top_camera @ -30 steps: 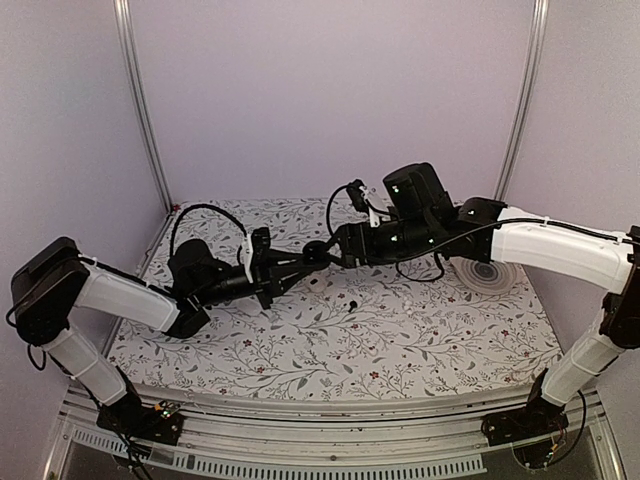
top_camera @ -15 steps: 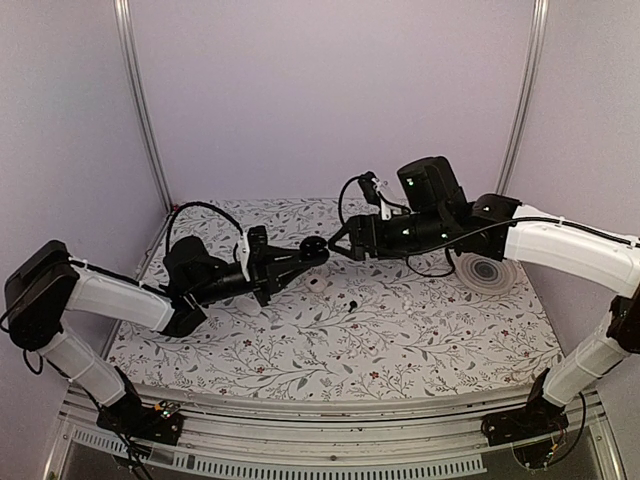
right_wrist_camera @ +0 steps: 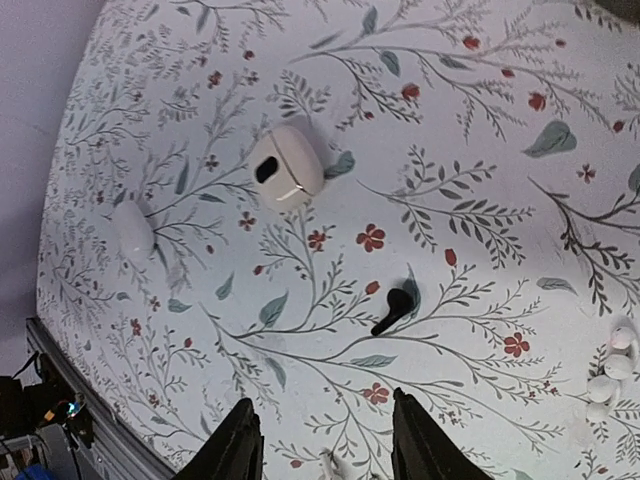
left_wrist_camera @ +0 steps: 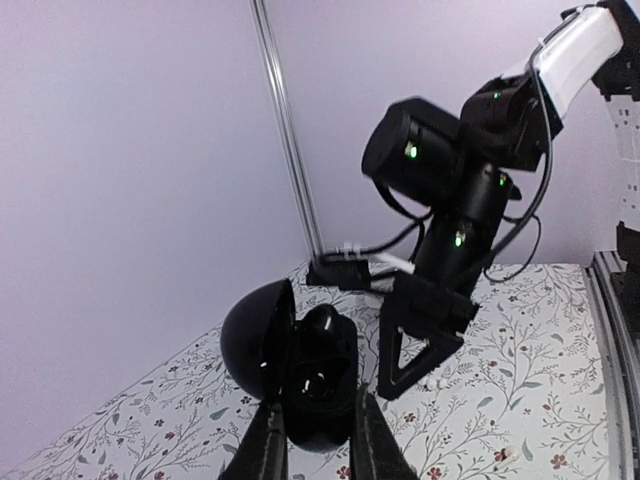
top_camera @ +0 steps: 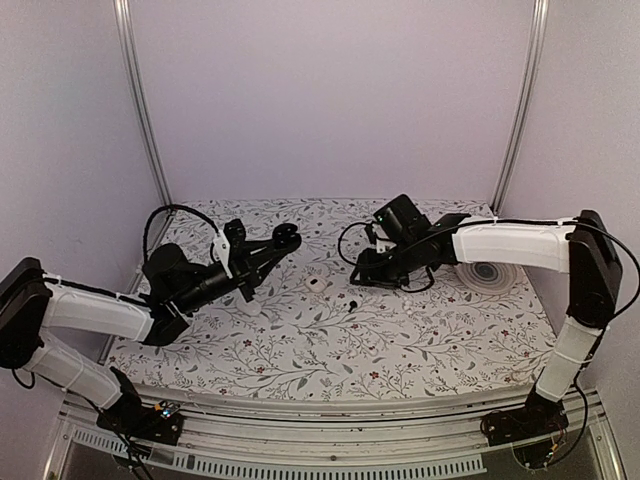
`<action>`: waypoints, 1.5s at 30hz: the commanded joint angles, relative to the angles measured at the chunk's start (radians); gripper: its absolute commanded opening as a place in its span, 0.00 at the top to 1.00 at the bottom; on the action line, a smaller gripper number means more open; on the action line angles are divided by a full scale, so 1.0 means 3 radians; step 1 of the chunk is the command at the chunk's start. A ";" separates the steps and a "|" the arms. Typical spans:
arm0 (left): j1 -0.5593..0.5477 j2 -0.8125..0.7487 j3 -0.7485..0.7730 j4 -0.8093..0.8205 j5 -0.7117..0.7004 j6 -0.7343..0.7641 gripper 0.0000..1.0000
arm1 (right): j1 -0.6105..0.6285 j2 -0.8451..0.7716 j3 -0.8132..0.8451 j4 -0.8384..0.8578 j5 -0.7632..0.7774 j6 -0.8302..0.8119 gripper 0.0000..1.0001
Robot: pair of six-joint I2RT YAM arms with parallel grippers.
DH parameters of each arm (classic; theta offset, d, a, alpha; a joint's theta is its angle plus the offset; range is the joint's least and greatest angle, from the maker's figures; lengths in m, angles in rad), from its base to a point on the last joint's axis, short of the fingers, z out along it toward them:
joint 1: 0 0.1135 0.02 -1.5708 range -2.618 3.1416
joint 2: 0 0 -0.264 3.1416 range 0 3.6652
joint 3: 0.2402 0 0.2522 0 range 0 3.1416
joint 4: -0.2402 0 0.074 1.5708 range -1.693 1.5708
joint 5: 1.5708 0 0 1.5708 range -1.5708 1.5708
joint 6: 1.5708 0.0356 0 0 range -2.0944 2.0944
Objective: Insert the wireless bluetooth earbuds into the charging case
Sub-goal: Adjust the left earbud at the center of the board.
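My left gripper (top_camera: 272, 247) is shut on the open black charging case (top_camera: 287, 237) and holds it well above the table. In the left wrist view, the case (left_wrist_camera: 320, 385) sits between my fingers with its lid (left_wrist_camera: 255, 340) swung left. A dark nub (left_wrist_camera: 323, 322) shows in its upper well; I cannot tell if it is an earbud. One black earbud (top_camera: 353, 303) lies on the table. My right gripper (top_camera: 362, 272) is open and empty, low over the table just behind that earbud (right_wrist_camera: 393, 308), which lies ahead of its fingertips (right_wrist_camera: 240, 425).
A small white piece with a dark spot (right_wrist_camera: 285, 167) lies left of the earbud, also in the top view (top_camera: 316, 284). A white oval pebble (top_camera: 248, 308) lies further left. Small white bits (right_wrist_camera: 610, 375) lie to the right. A grey round object (top_camera: 490, 272) sits at the far right.
My left arm has drawn back to the left and lifted the open case. My right arm has left the case and dropped down over the table near the black earbud.
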 commanded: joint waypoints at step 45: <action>0.0083 -0.0329 -0.0151 -0.0197 -0.0097 -0.0184 1.00 | 0.0056 0.1088 0.0409 -0.0590 0.0597 -0.0214 0.65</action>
